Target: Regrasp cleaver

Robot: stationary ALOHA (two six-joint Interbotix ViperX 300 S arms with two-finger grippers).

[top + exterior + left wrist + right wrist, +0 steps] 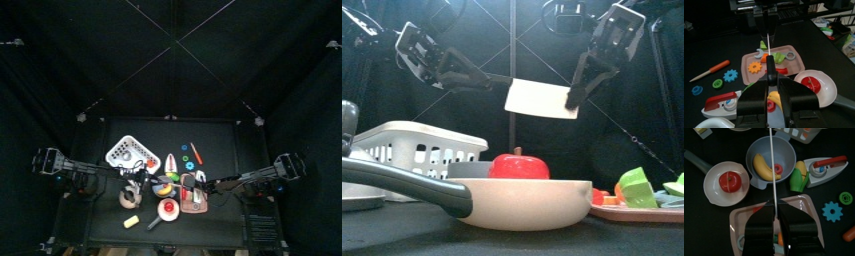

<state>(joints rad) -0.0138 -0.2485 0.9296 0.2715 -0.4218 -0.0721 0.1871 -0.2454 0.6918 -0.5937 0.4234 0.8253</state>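
The cleaver (540,100) hangs in the air above the table, its cream blade facing the front camera and its black handle pointing left. My left gripper (481,80) comes in from the left and is shut on the handle (769,67). My right gripper (576,97) reaches down from the right and is shut on the blade's right edge. In the right wrist view the blade (772,168) shows edge-on as a thin pale line running out from between the jaws of the right gripper (773,208).
Below the cleaver lie a white pan (529,205) with a red apple (516,164), a white basket (416,145), a pink tray (744,218) with toy pieces, a grey bowl (756,150) holding a banana (764,167), a corn cob (799,175) and a toy iron (827,168).
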